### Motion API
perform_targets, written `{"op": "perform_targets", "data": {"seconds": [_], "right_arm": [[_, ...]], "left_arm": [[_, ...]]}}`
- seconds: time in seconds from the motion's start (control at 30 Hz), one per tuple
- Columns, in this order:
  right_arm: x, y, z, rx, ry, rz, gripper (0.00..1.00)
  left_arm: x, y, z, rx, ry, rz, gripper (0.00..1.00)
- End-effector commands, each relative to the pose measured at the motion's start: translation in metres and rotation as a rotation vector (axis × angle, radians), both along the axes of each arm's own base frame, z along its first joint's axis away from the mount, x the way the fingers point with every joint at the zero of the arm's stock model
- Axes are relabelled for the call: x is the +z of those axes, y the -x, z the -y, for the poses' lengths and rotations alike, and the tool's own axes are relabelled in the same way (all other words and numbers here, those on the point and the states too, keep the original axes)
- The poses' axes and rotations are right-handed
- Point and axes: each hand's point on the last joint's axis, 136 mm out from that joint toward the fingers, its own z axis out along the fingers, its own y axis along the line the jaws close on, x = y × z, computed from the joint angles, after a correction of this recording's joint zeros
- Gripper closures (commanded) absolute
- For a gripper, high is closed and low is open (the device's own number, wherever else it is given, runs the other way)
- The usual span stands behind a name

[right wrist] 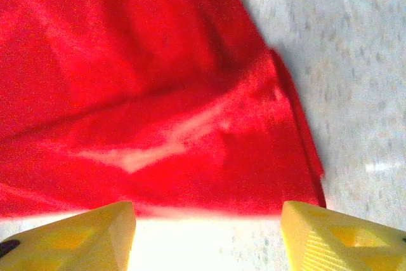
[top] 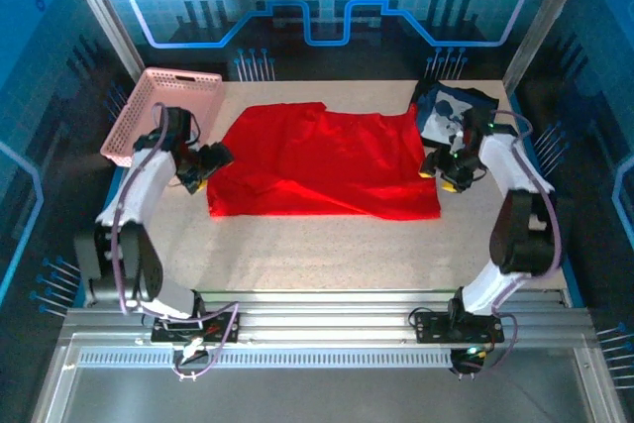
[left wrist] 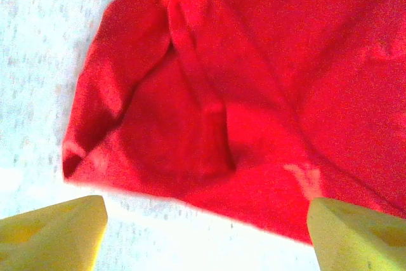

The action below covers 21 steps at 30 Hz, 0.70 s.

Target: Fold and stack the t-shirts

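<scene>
The red t-shirt [top: 322, 160] lies spread flat across the middle of the table, with a fold along its near edge. The navy t-shirt [top: 451, 111] with a white graphic lies folded at the back right. My left gripper [top: 203, 170] is at the red shirt's left edge. In the left wrist view its yellow fingers [left wrist: 57, 233] stand wide apart, the left gripper [left wrist: 206, 239] open over bare table just short of the red shirt's hem [left wrist: 209, 157]. My right gripper [top: 441, 167] is at the shirt's right edge. The right gripper [right wrist: 208, 239] is open too, with the red cloth [right wrist: 158, 125] just ahead of it.
A pink lattice basket [top: 158, 111] stands at the back left corner, close behind the left arm. Bare speckled table [top: 327, 250] runs between the red shirt and the arm bases. The enclosure's metal posts and blue back wall [top: 327, 7] border the table.
</scene>
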Motion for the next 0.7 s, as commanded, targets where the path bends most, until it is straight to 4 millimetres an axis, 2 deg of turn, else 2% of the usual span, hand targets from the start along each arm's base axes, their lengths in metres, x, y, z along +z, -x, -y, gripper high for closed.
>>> {"op": "perform_targets", "data": {"seconds": [0.0,0.1,0.3,0.53,0.67], "right_arm": [[-0.015,0.039,-0.018,-0.006,-0.049,-0.079,0.36],[-0.033,0.046,-0.021,-0.024,-0.072,-0.103,0.37],[-0.056,0.038,-0.021,-0.014,-0.042,-0.146,0.38],[-0.079,0.037,-0.015,-0.035,0.010,-0.204,0.40],[-0.092,0.030,-0.008,-0.061,0.058,-0.219,0.45]], "left_arm": [[-0.029,0.042,0.010,0.040,0.073,-0.134,0.18],[-0.048,0.051,0.010,0.052,0.082,-0.170,0.21],[-0.082,0.047,0.004,0.065,0.051,-0.240,0.32],[-0.108,0.044,-0.011,0.073,-0.032,-0.287,0.41],[-0.119,0.037,-0.023,0.078,-0.098,-0.300,0.47]]}}
